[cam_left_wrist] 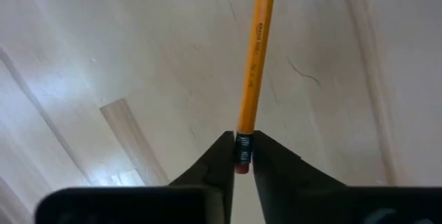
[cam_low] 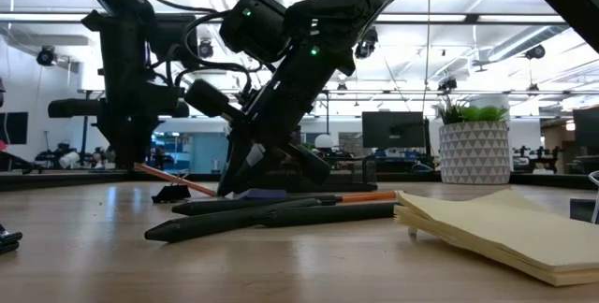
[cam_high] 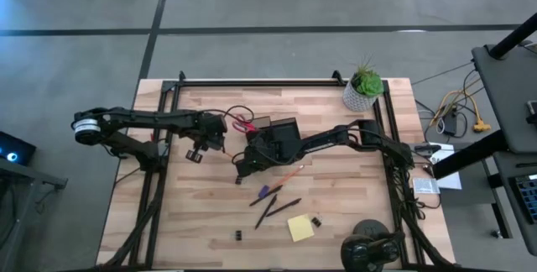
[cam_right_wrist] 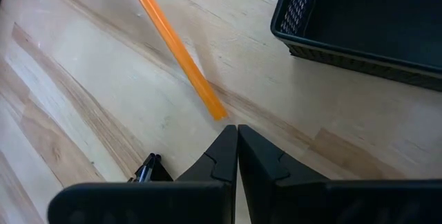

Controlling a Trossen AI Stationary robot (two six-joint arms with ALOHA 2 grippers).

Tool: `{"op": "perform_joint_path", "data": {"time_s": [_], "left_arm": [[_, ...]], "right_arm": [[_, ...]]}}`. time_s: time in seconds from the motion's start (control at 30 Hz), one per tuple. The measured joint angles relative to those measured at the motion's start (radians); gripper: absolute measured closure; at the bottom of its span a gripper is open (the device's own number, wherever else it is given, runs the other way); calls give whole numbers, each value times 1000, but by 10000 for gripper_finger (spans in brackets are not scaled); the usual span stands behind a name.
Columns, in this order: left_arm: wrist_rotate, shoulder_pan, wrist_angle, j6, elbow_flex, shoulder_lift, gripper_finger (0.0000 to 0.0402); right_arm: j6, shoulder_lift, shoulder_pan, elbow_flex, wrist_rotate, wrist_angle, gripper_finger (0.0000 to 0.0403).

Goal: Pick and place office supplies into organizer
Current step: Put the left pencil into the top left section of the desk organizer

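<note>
Overhead, a wooden table (cam_high: 336, 213) carries two dark robot arms reaching toward its centre. The left gripper (cam_left_wrist: 243, 156) sits at about nine o'clock from the table's middle, its two fingers clamped on the eraser end of an orange pencil (cam_left_wrist: 254, 65), which slants away over the wood. The right gripper (cam_right_wrist: 237, 148) hangs just beside it, near the centre, its fingers pressed together and holding nothing, with the pencil's far tip just ahead of them. The black organizer (cam_high: 281, 129) stands between one and two o'clock from the right gripper, close by. Red-handled scissors (cam_high: 243, 124) lie at the organizer's nine o'clock. Toward six o'clock lie a purple-tipped pen (cam_high: 267, 192), dark pens (cam_high: 281, 209), a yellow sticky-note pad (cam_high: 300, 227) and small black binder clips (cam_high: 316, 221). A potted plant (cam_high: 363, 87) stands at one o'clock.
</note>
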Motion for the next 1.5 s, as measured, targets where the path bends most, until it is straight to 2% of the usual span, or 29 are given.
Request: {"op": "perform_joint_path", "data": {"time_s": [0.13, 0.37, 0.6, 0.87, 1.13, 1.23, 1.5], "left_arm": [[0, 0, -1, 1, 0, 0, 394], [-34, 0, -1, 3, 0, -7, 393], [-67, 0, -60, 2, 22, -43, 393], [-151, -3, -207, 0, 157, -112, 393], [-243, -49, -414, -32, 383, -139, 393], [-318, -74, -428, -60, 465, -116, 393], [-644, -89, -476, 16, 589, 34, 393]], "right_arm": [[0, 0, 0, 0, 0, 0, 394], [0, -6, 2, 0, 9, -4, 394], [-84, -115, 23, 0, 196, -82, 394], [-71, -319, 41, 0, 528, -428, 394], [-60, -467, 34, -2, 659, -668, 394], [-61, -478, 21, -3, 659, -699, 394], [-45, -481, 14, -4, 653, -708, 394]]}}
